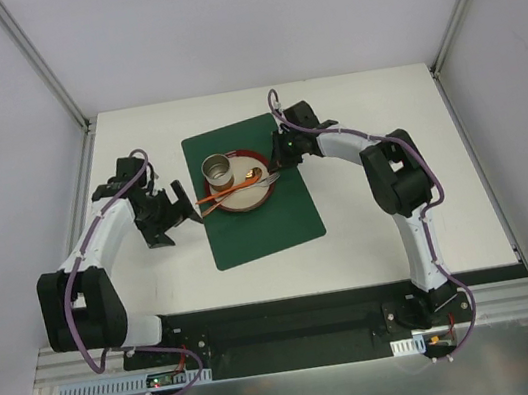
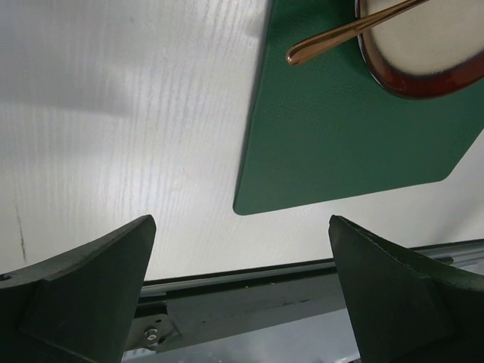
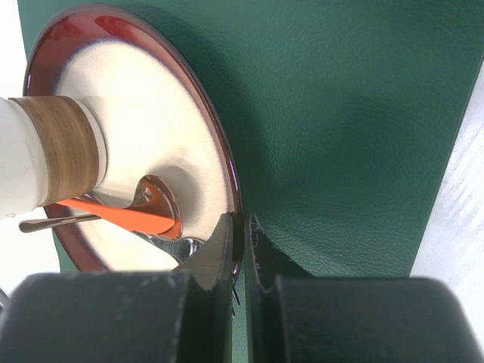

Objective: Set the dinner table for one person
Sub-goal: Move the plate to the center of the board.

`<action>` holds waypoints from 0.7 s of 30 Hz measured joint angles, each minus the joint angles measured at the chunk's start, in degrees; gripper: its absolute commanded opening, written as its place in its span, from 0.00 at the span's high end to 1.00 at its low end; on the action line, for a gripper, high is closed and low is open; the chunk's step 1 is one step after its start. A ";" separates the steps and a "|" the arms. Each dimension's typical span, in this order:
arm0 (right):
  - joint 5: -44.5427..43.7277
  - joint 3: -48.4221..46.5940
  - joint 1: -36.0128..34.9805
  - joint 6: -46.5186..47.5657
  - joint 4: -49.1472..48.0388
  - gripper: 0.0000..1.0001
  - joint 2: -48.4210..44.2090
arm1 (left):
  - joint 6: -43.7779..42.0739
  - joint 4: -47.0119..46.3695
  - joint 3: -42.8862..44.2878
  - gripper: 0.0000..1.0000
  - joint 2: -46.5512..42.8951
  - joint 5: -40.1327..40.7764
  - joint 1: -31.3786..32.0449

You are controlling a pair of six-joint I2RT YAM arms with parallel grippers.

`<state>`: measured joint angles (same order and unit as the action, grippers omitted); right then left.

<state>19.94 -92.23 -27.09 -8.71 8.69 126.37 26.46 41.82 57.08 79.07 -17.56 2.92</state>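
Mat [image 1: 269, 229] on the desk [image 1: 401, 225], roughly middle. Plate [image 1: 245, 207] on the mat's far half. Cup [image 1: 220, 173] standing on the plate, left side. Spoon [image 1: 252, 173] and fork [image 1: 269, 181] lying right of the cup, spoon handle poking out over the plate's left rim.

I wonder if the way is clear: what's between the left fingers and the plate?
Bare white table, then the green placemat, with a copper spoon handle poking off the plate. The left wrist view shows it.

Green placemat [image 1: 269, 225], red-rimmed plate [image 1: 244, 201] on it, cup [image 1: 221, 174], copper spoon [image 2: 333, 37]
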 measured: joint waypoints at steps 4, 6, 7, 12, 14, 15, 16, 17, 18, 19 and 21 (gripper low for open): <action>0.11 0.35 0.00 -0.02 -0.72 0.99 0.00 | 0.15 -1.05 0.35 0.07 1.64 -1.79 0.13; 0.22 0.70 0.02 -0.02 -1.20 0.99 0.00 | 0.20 -1.42 0.44 0.11 1.73 -2.03 0.61; 0.26 0.83 0.07 -0.04 -1.38 0.99 0.00 | 0.26 -1.57 0.52 0.12 1.84 -2.03 1.01; 0.48 1.31 0.17 -0.07 -2.10 0.99 -0.07 | 1.31 -2.89 0.79 0.16 4.79 -1.92 4.61; 0.50 1.62 0.17 -0.07 -2.47 0.99 -0.24 | 1.88 -3.30 0.79 0.17 6.32 -1.88 6.03; 0.52 1.79 0.17 -0.09 -2.47 0.99 -0.37 | 2.34 -3.50 0.79 0.18 7.10 -1.81 6.84; 0.52 1.95 0.17 -0.07 -2.49 0.99 -0.52 | 2.86 -3.72 0.79 0.19 7.76 -1.73 7.69; 0.57 2.05 0.17 -0.09 -2.47 0.99 -0.63 | 3.23 -3.93 0.79 0.19 8.33 -1.66 8.48; 0.61 2.10 0.17 -0.07 -2.49 0.99 -0.72 | 3.52 -4.11 0.79 0.21 8.76 -1.66 9.05; 0.66 2.14 0.20 -0.07 -2.47 0.99 -0.83 | 3.91 -4.31 0.79 0.22 9.27 -1.66 9.79; 0.79 2.25 0.24 -0.07 -2.51 0.99 -0.96 | 4.55 -4.76 0.79 0.24 10.27 -1.66 10.82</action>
<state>20.73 -89.97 -26.85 -8.78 6.17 125.40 31.00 37.06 57.87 89.34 -19.22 13.74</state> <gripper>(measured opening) 0.044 0.791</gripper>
